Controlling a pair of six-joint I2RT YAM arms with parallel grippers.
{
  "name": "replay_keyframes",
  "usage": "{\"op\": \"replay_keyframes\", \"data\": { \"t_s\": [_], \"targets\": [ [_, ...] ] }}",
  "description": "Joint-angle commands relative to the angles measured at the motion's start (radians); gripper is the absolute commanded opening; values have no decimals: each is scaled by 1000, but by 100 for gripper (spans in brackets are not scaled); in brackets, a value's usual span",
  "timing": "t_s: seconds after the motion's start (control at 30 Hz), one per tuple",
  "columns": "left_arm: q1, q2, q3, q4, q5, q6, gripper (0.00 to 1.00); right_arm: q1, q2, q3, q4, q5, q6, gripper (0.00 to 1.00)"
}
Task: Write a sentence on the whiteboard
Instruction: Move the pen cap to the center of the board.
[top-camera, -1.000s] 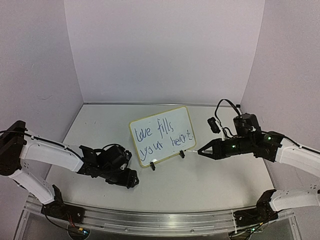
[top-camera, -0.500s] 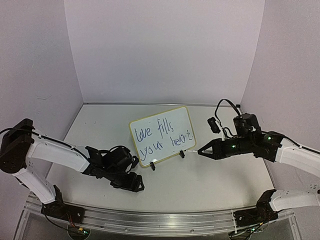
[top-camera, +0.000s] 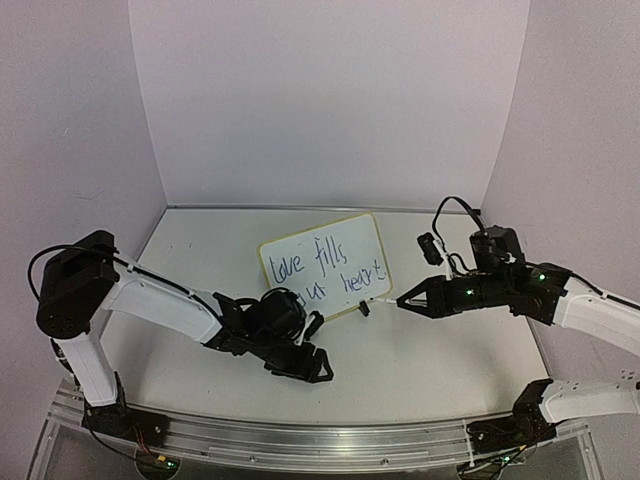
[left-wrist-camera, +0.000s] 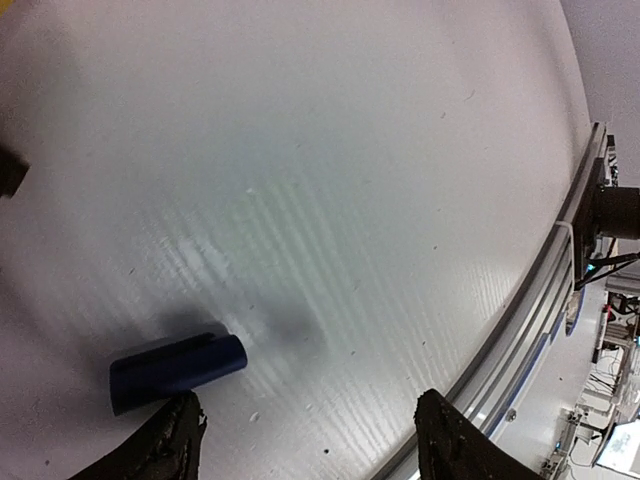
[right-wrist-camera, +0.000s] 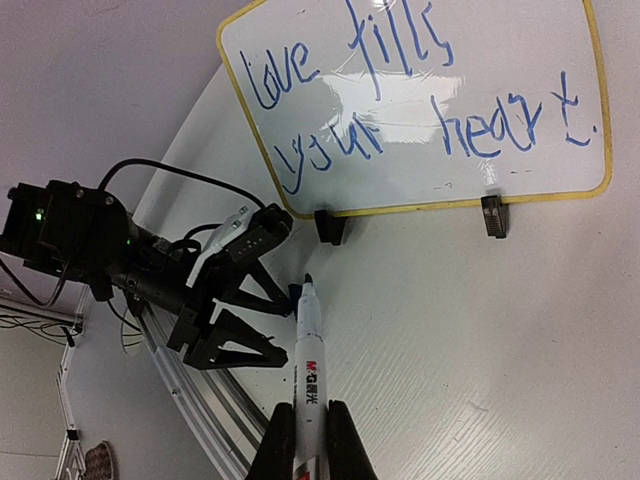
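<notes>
**Lettered whiteboard between two robot arms**

The whiteboard (top-camera: 325, 270) stands mid-counter (top-camera: 430, 360), bearing the sentence (right-wrist-camera: 420, 110) in blue. The right fingers (right-wrist-camera: 277, 448) are clamped on a marker (right-wrist-camera: 308, 370) near it. The left fingers (left-wrist-camera: 160, 450) are spread apart beside a blue cap (left-wrist-camera: 178, 368).

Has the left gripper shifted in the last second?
Yes. In the top view the left gripper slid rightward, from left of the whiteboard to in front of its lower left corner.

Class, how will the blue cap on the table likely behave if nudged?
The cap lies on its side and looks round, so it will probably roll. It is small, so likely light. The glossy table may let it skid.
</notes>
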Motion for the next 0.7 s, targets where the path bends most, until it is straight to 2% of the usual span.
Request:
{"op": "replay_keyframes", "data": {
  "t_s": [0.0,0.1,0.2,0.43,0.67],
  "targets": [
    [-10,85,54,81,46,21,72,-2,-26,2,24,25,7,0],
    [-11,75,62,115,49,47,72,-2,-26,2,22,26,8,0],
    [-12,20,70,128,51,147,72,-2,-37,2,19,40,7,0],
    [-7,-57,94,9,-21,348,73,-2,-65,8,18,70,-1,0],
    [29,-38,74,30,-29,425,73,-2,-66,0,18,70,2,0]
  ]
}}
